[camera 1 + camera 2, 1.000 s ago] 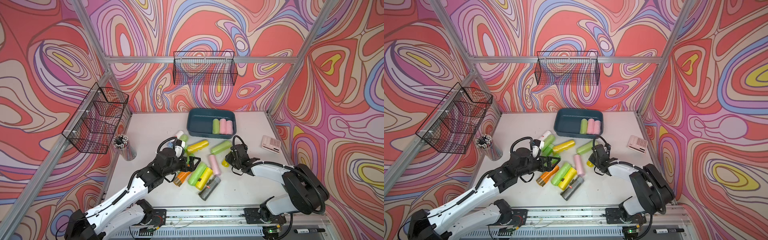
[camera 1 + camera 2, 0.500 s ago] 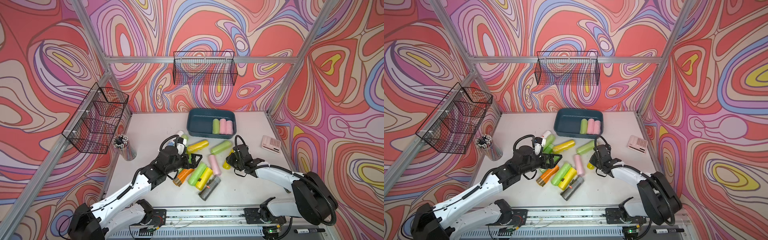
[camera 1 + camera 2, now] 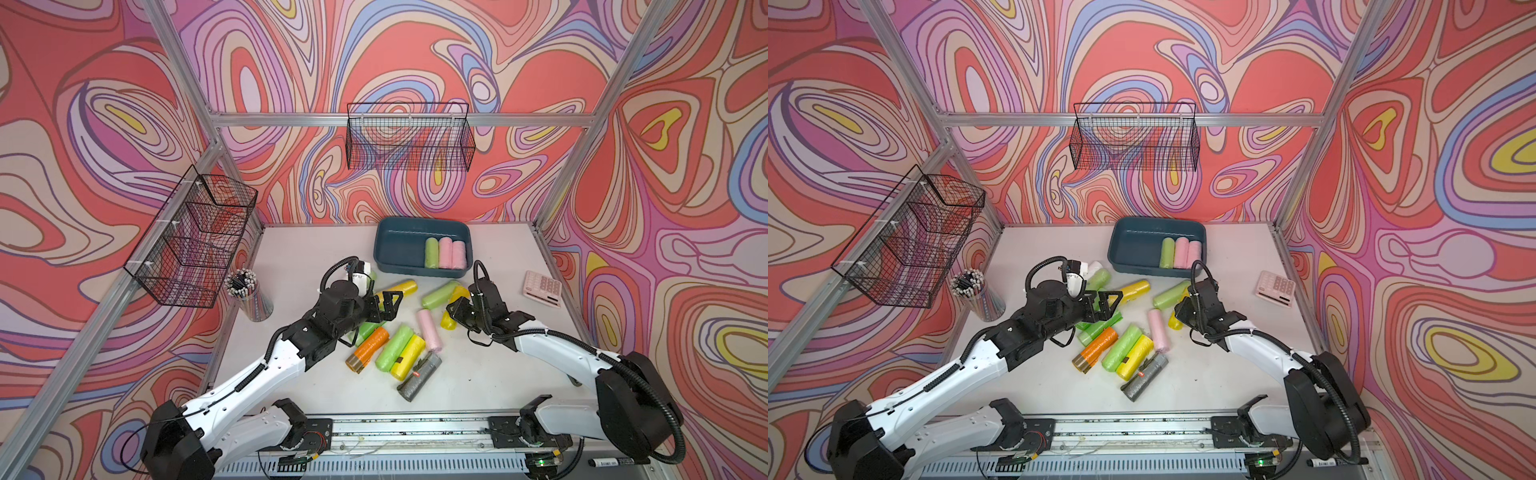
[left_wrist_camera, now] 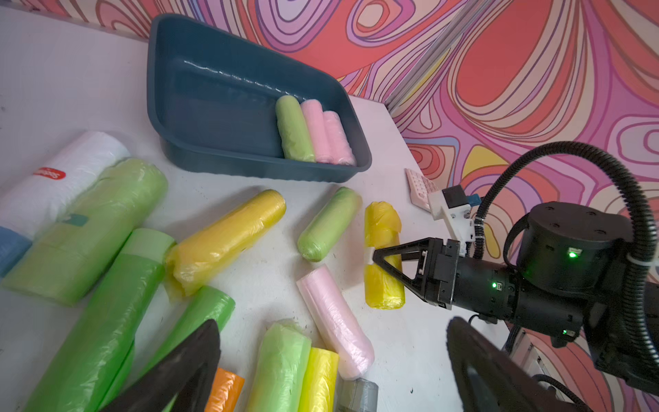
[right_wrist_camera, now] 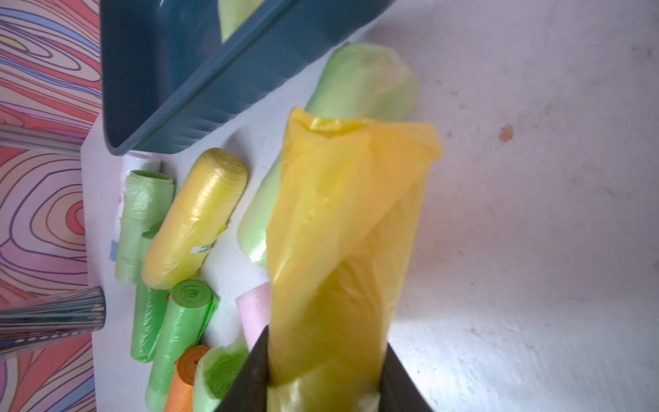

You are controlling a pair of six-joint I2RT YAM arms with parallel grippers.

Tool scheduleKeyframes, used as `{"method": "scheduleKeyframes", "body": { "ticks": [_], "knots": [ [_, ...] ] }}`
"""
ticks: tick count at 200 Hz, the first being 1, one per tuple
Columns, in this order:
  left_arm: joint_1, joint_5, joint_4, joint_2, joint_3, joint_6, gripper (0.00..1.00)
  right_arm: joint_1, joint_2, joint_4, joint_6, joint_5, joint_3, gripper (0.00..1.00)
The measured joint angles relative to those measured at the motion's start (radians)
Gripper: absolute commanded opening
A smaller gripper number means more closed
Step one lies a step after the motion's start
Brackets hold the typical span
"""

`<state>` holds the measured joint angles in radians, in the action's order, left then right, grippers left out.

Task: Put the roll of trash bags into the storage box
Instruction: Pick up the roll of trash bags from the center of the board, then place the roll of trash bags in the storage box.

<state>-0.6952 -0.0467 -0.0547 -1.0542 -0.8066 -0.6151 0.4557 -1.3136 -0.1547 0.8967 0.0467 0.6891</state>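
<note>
The teal storage box [image 3: 399, 245] [image 3: 1138, 245] [image 4: 221, 89] [image 5: 178, 53] stands at the back of the table, with one green and two pink rolls along its right side. In front of it a yellow roll of trash bags [image 3: 449, 323] [image 3: 1174, 323] [image 4: 383, 221] [image 5: 342, 232] is held up off the table. My right gripper [image 3: 455, 307] [image 3: 1183, 309] [image 4: 372, 255] [image 5: 324, 374] is shut on its middle, one finger on each side. My left gripper [image 3: 384, 305] [image 3: 1106, 305] [image 4: 333, 323] hangs open and holds nothing, above a pile of loose rolls.
Loose rolls lie between the arms: pink [image 3: 430, 334], green [image 3: 438, 293], yellow [image 3: 401, 286], orange [image 3: 370, 347] and grey [image 3: 419, 374]. A pink calculator [image 3: 542, 288] lies at the right, a pencil cup [image 3: 249, 291] at the left. Wire baskets [image 3: 409, 141] [image 3: 191, 241] hang on the walls.
My right gripper's fingers have closed in on the yellow roll. My left gripper has drifted a little toward the back, still open.
</note>
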Motion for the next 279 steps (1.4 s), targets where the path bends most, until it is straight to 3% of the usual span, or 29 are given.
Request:
{"method": "scheduleKeyframes", "body": {
  "ticks": [118,196,279],
  "knots": [
    [0.000,0.056,-0.128,-0.208,-0.277,0.100,1.00,0.000,-0.289,-0.078,-0.216,0.006,0.476,0.13],
    [0.000,0.161,-0.175,-0.170,-0.287,0.170,1.00,-0.001,-0.608,-0.129,-0.315,-0.019,0.777,0.11],
    [0.000,0.190,-0.212,-0.156,-0.282,0.185,1.00,-0.010,-0.787,-0.155,-0.354,-0.063,1.014,0.08]
  ]
}}
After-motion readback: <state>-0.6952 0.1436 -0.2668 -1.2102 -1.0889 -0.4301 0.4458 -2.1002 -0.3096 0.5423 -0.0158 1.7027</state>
